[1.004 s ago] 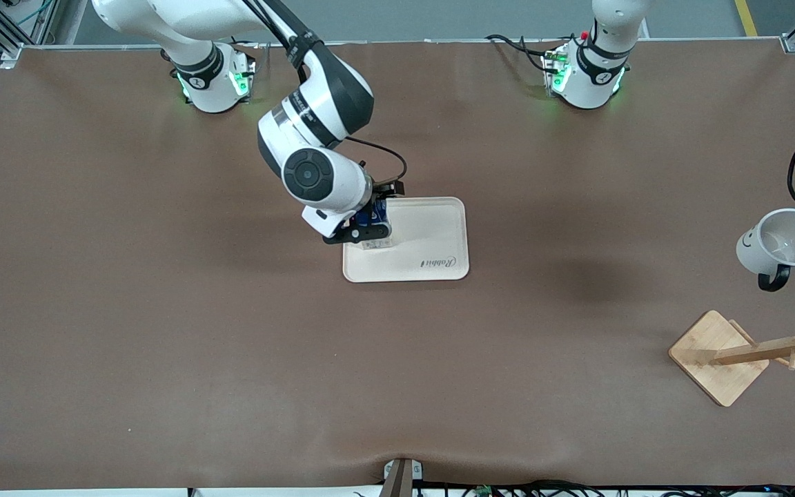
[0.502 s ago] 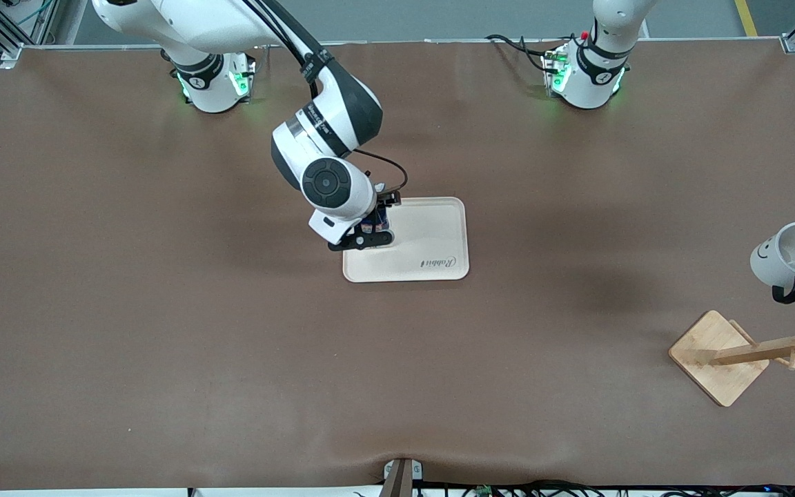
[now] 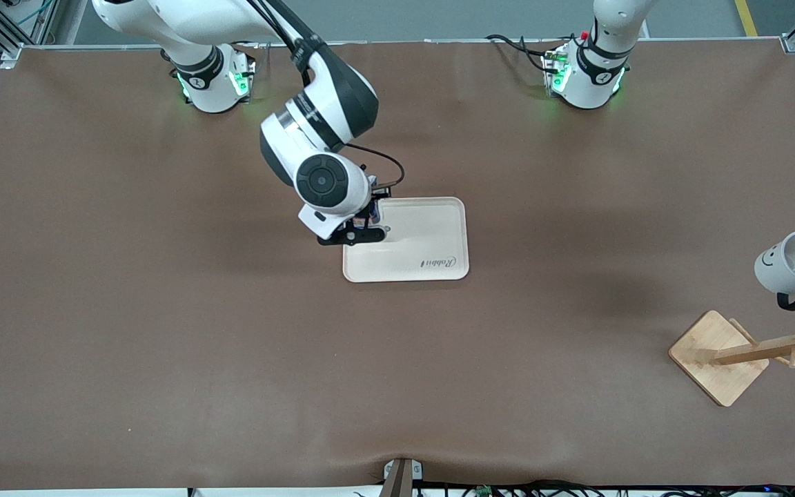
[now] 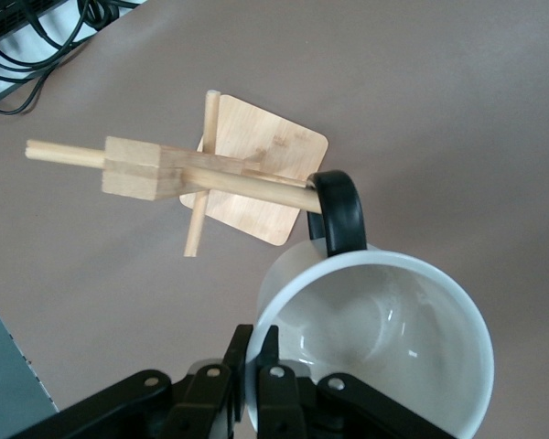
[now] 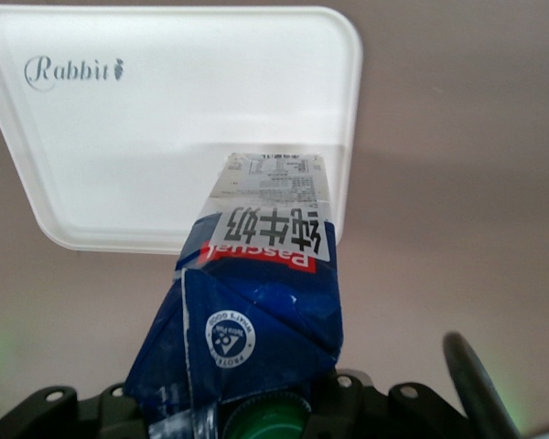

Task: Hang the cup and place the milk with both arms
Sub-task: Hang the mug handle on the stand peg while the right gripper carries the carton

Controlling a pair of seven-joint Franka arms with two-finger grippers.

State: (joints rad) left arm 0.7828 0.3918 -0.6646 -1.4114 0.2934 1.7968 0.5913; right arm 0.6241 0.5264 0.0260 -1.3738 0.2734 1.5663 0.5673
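My left gripper (image 4: 265, 366) is shut on the rim of the white cup (image 4: 384, 338), one finger inside and one outside. It holds the cup tilted in the air over the wooden rack (image 4: 142, 169). The cup's black handle (image 4: 339, 215) overlaps the tip of a rack peg. In the front view the cup (image 3: 794, 269) hangs just above the rack (image 3: 777, 347), and its smiley face shows. My right gripper (image 5: 256, 412) is closing on the blue milk carton (image 5: 261, 302), green cap between the jaws. The milk's base is over the white tray's (image 5: 165, 128) edge toward the right arm's end.
The tray (image 3: 432, 241) lies mid-table with "Rabbit" printed on it. The rack's square wooden base (image 3: 718, 355) stands near the left arm's end of the table, nearer to the front camera than the tray. Brown table surface lies all around.
My left gripper has carried the cup down toward the rack until the handle meets a peg. My right gripper with the milk has shifted slightly at the tray's edge.
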